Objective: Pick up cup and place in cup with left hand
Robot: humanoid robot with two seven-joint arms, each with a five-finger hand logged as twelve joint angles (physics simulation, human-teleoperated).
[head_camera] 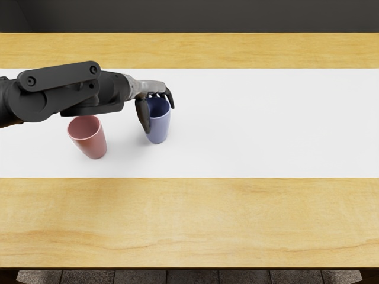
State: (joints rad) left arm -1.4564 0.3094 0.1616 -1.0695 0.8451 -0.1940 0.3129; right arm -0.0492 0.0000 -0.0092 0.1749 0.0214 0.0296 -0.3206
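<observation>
Left hand (158, 102) closed around upper part of blue cup (159, 125), thumb along its left side, other fingers over far rim and at right. Blue cup held mouth up, just beside pink cup (93, 144); whether its base touches white strip (266, 124) cannot be told. Pink cup stood upright on strip, mouth partly covered by forearm, inner wall seen. Lower ends of both cups seen. White strip laid across wooden worktop (195, 219).

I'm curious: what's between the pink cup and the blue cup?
In the head view: white strip, then part of the left hand beside the blue cup.
</observation>
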